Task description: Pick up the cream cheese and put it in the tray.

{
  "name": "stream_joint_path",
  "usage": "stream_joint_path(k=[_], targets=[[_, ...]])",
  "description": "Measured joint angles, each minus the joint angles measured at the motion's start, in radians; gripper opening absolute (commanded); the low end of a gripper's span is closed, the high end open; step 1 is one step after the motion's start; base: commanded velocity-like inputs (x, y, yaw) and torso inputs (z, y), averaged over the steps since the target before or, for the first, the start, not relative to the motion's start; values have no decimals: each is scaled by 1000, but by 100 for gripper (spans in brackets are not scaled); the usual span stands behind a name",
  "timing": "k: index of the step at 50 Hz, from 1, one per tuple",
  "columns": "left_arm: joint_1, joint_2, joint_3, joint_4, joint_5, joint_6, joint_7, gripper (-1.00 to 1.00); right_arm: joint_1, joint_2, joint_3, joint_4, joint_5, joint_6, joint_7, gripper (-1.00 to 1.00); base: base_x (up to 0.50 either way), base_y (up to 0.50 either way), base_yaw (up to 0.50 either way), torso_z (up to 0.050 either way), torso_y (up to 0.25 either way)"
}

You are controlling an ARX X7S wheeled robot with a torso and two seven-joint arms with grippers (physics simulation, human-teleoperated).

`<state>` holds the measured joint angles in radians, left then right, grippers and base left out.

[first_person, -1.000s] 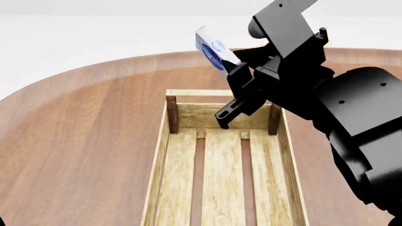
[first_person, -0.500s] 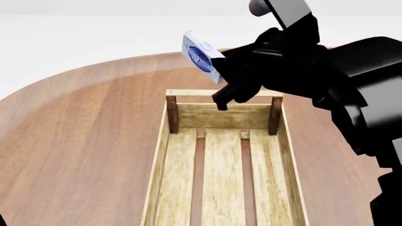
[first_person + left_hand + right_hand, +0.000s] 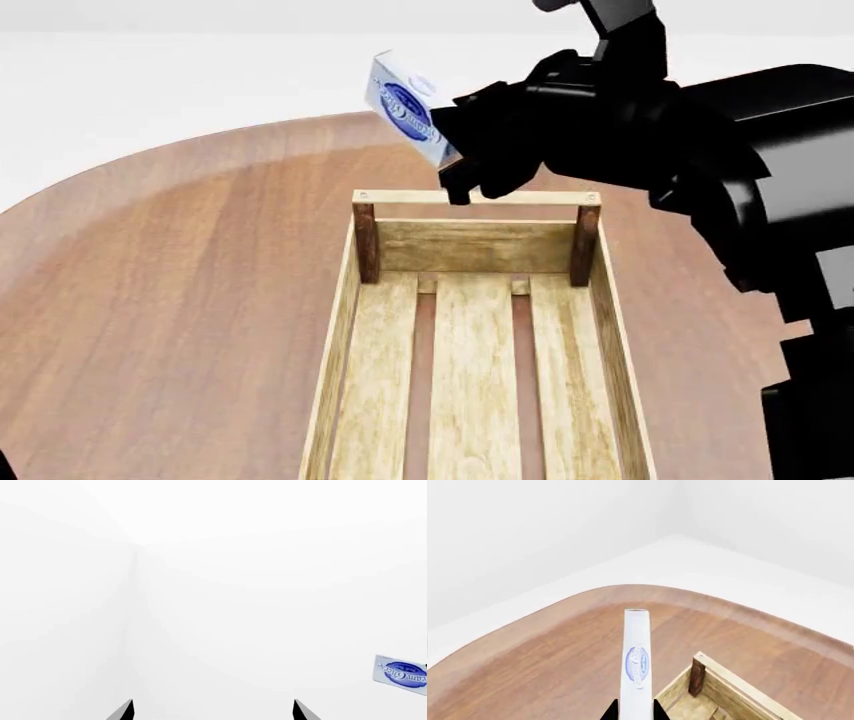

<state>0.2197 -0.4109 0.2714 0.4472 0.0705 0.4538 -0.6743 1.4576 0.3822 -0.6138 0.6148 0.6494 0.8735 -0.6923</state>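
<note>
Cream cheese (image 3: pixel 404 108), blue oval logo showing, clamped in right fingers (image 3: pixel 451 165) above the tray (image 3: pixel 344 330); left fingers (image 3: pixel 211 711) spread

We found the tray (image 3: pixel 474 380) bare inside, open from above, with only its far end bar (image 3: pixel 474 197) and corner posts (image 3: pixel 364 243) obstructing entry.

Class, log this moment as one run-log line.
phase: carry | right gripper: shut on cream cheese | box: held above table, beyond tray's far end | left gripper: open | tray: holds nothing visible

one cream cheese (image 3: pixel 404 107), one tray (image 3: pixel 342 350), one table (image 3: pixel 174 290)
</note>
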Motion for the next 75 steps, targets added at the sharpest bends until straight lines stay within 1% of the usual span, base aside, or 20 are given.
stream_joint_path(k=[24, 45, 75], targets=[[-4, 3, -5, -13, 20, -14, -15, 100, -18, -3, -22, 29, -19, -28, -5, -100, 0, 0, 0, 0, 0], [-6, 7, -7, -21, 42, -14, -31, 100, -48, 18, -94, -29, -64, -22, -1, -100, 0, 0, 0, 0, 1], [-4, 5, -3, -15, 48, -19, -40, 100, -67, 30, -140, -36, -93, -23, 0, -100, 0, 0, 0, 0, -101]])
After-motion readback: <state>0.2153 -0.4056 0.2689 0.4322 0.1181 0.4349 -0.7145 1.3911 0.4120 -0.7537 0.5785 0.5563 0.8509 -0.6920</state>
